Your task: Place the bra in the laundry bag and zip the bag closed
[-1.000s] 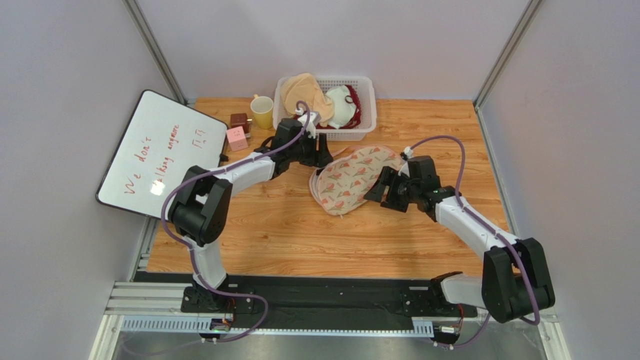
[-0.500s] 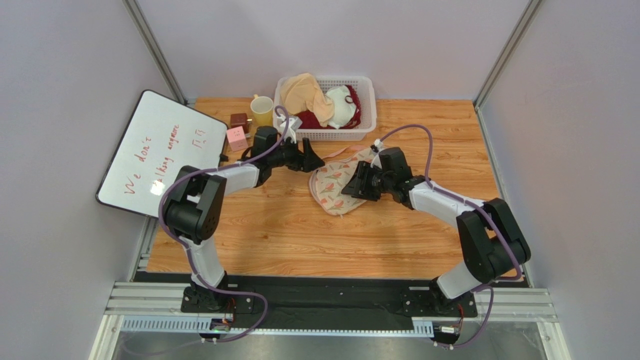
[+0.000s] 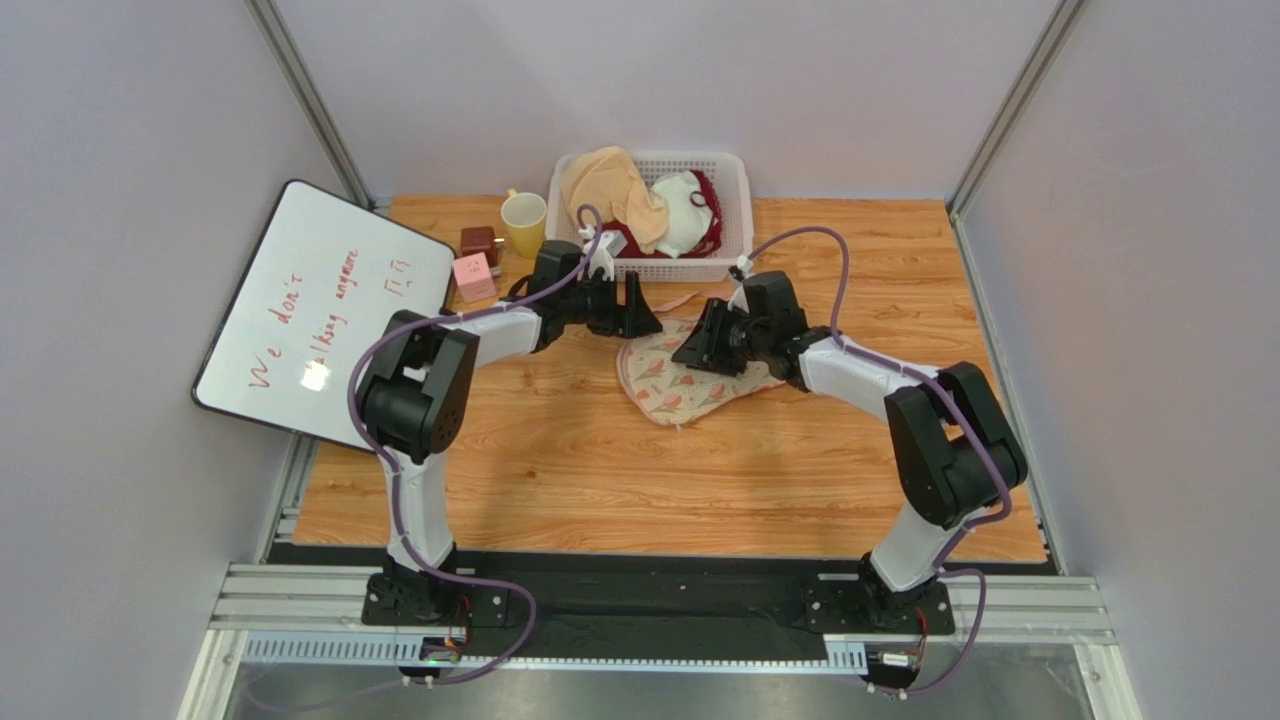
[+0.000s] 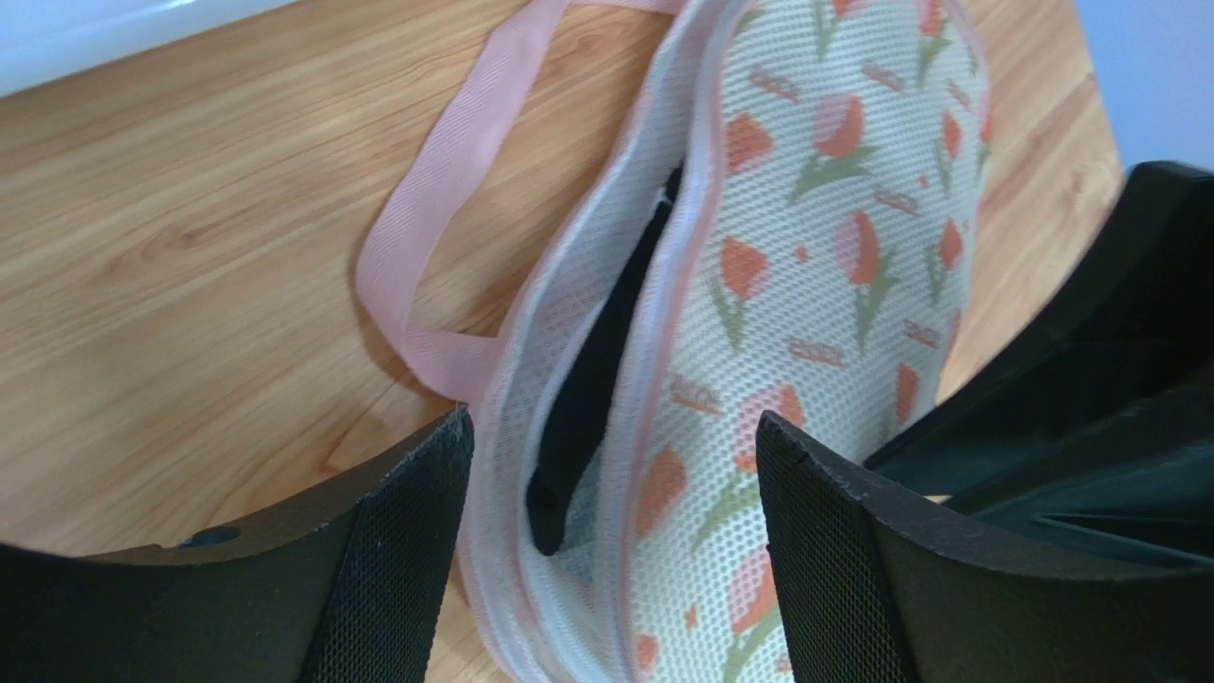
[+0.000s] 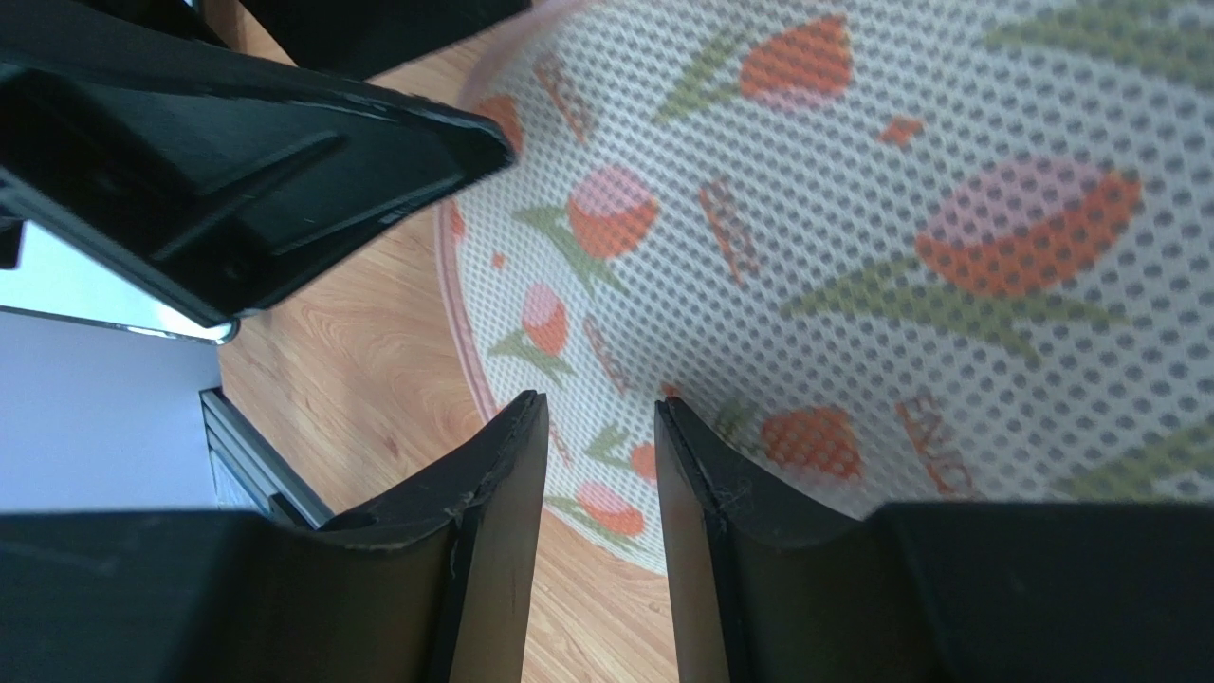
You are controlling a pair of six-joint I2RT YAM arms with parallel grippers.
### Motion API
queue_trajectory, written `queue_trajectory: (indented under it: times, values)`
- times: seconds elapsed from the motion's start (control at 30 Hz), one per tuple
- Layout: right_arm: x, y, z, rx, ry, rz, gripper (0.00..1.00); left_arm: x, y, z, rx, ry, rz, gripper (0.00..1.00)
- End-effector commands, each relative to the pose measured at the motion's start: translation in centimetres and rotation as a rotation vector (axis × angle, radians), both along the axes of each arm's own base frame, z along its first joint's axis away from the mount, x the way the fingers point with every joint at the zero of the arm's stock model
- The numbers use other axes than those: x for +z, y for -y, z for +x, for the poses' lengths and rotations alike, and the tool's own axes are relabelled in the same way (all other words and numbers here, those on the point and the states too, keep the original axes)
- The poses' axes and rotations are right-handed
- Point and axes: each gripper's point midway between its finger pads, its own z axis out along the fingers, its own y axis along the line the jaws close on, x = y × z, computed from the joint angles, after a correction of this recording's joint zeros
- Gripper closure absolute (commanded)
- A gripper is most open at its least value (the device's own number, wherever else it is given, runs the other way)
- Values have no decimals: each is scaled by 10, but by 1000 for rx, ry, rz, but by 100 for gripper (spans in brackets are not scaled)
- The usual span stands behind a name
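Note:
The laundry bag (image 3: 676, 383) lies flat on the wooden table, a cream mesh pouch with pink-red tulip prints. In the left wrist view its zipper mouth (image 4: 649, 327) gapes, and a black part of the bra (image 4: 592, 384) shows inside; the grey cups are hidden. My left gripper (image 3: 643, 318) is open at the bag's far left end, its jaws either side of the open edge (image 4: 613, 427). My right gripper (image 3: 691, 348) hovers over the bag's middle (image 5: 926, 214), jaws a narrow gap apart (image 5: 599, 406) with nothing between them.
A white slatted basket (image 3: 724, 264) behind the bag holds a beige cloth, a pale mint-white cloth and a dark red garment. A yellow mug (image 3: 525, 224), pink and brown cubes (image 3: 473, 276) and a whiteboard (image 3: 323, 308) stand at the left. The bag's pink loop (image 4: 428, 242) lies on the wood.
My right arm has swung left and farther back, from the bag's right end to over its middle. My left gripper pulled back left a little, then returned to the bag's end.

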Motion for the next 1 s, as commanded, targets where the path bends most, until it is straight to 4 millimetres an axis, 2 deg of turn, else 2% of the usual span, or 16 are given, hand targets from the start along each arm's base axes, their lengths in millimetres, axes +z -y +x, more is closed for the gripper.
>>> queue_trajectory:
  times: [0.0, 0.07, 0.23, 0.27, 0.3, 0.33, 0.37, 0.4, 0.53, 0.6, 0.63, 0.7, 0.83, 0.87, 0.93, 0.97]
  values:
    - [28, -6, 18, 4, 94, 25, 60, -3, -6, 9, 37, 6, 63, 22]
    - [29, 2, 13, -6, 84, 12, 59, -6, -7, 9, 43, 0, 69, 22]
    - [47, 27, -6, -54, 95, 31, 40, -14, -13, 14, 84, -36, 98, 24]
    - [48, 30, -12, -57, 98, 32, 33, -6, -13, 15, 88, -12, 88, 24]
    - [40, 36, -20, -67, 81, 16, 30, -9, -15, 10, 87, -14, 88, 24]
    - [46, 40, -28, -75, 93, 22, 27, -6, -17, 9, 96, 4, 87, 24]
    - [45, 43, -32, -90, 86, 26, 22, 6, -18, 11, 110, 39, 73, 24]
    - [43, 45, -36, -101, 82, 27, 20, 3, -22, 7, 119, 39, 82, 23]
    - [34, 54, -56, -127, 122, 73, 17, 2, -20, 5, 96, 28, 59, 20]
    - [35, 55, -56, -153, 146, 114, 14, 2, -16, 6, 81, 10, 45, 20]
    - [26, 59, -62, -161, 131, 120, 14, -2, -17, 6, 79, -1, 46, 19]
    - [28, 56, -60, -176, 144, 160, 14, -3, -15, 6, 64, -7, 35, 19]
    - [13, 56, -60, -194, 117, 180, 14, -8, -14, 4, 49, -20, 39, 21]
    - [2, 56, -62, -198, 90, 174, 14, -7, -13, 4, 43, -19, 37, 22]
    - [3, 54, -58, -221, 90, 214, 14, -11, -12, 3, 36, -32, 35, 25]
    - [-5, 55, -61, -227, 76, 216, 14, -11, -11, 4, 33, -33, 31, 27]
